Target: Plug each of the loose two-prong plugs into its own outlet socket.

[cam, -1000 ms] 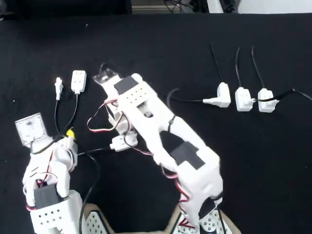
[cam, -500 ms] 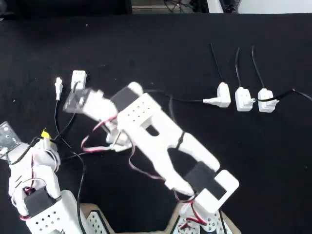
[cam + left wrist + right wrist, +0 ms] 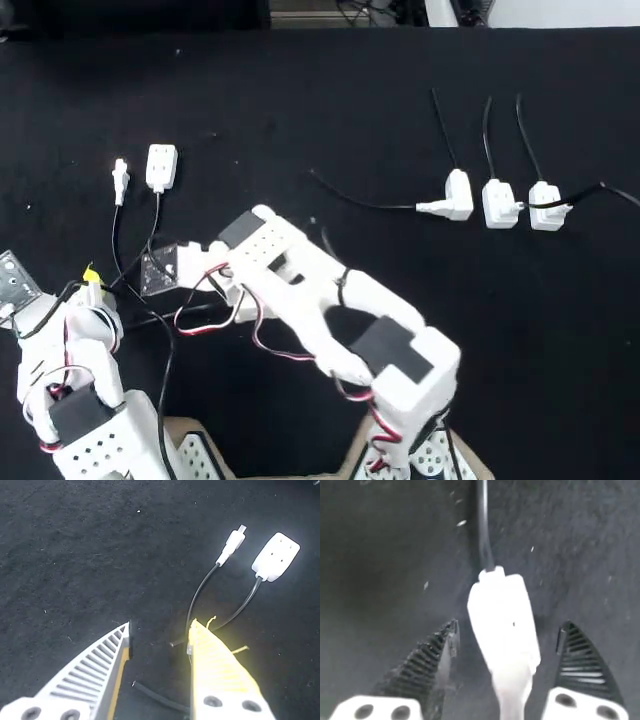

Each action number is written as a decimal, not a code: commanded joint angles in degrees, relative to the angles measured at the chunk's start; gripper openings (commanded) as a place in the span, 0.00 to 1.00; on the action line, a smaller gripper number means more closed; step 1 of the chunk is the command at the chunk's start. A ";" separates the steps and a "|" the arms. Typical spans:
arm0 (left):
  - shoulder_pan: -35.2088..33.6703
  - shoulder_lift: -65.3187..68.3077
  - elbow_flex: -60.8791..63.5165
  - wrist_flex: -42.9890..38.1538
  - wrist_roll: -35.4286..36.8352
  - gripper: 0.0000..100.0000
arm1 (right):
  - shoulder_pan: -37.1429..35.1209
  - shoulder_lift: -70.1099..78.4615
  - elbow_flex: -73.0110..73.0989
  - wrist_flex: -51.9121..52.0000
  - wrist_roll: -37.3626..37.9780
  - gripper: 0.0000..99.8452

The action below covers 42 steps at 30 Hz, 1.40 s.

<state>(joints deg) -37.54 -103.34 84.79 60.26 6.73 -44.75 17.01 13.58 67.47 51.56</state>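
Work is left: the right pincer [image 3: 510, 626] is wide around a socket with a plug [image 3: 502, 610] already in it at lower left, the left pincer [image 3: 160, 624] is wide and empty, and a small plug [image 3: 120, 180] lies unplugged at upper left

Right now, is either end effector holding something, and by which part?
Nothing is held. The right end effector is open astride a white socket with a plug in it; the left end effector is open.

Loose white plugs and sockets, black cables.
A small two-prong plug [image 3: 120, 180] lies unplugged just beside a four-hole socket block [image 3: 161, 167]. Three white sockets [image 3: 497, 204] sit in a row close together. Another white socket [image 3: 502, 630] lies flat with a plug in it.
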 commanded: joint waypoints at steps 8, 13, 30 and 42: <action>-0.48 -0.09 -3.21 -0.09 0.88 0.19 | 5.19 1.54 -5.49 2.11 -8.53 0.03; -0.48 -0.09 -3.12 -0.18 0.88 0.19 | 16.79 -4.79 -13.41 13.19 -19.52 0.01; 3.38 -0.09 -1.89 -0.18 0.62 0.19 | 48.35 17.19 -59.56 21.54 -45.01 0.01; 3.47 -0.09 -1.89 0.09 0.62 0.19 | 51.08 47.08 -91.74 29.98 -45.01 0.01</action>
<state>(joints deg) -34.73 -103.34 84.79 60.26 6.99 4.04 61.32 -69.05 96.31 7.16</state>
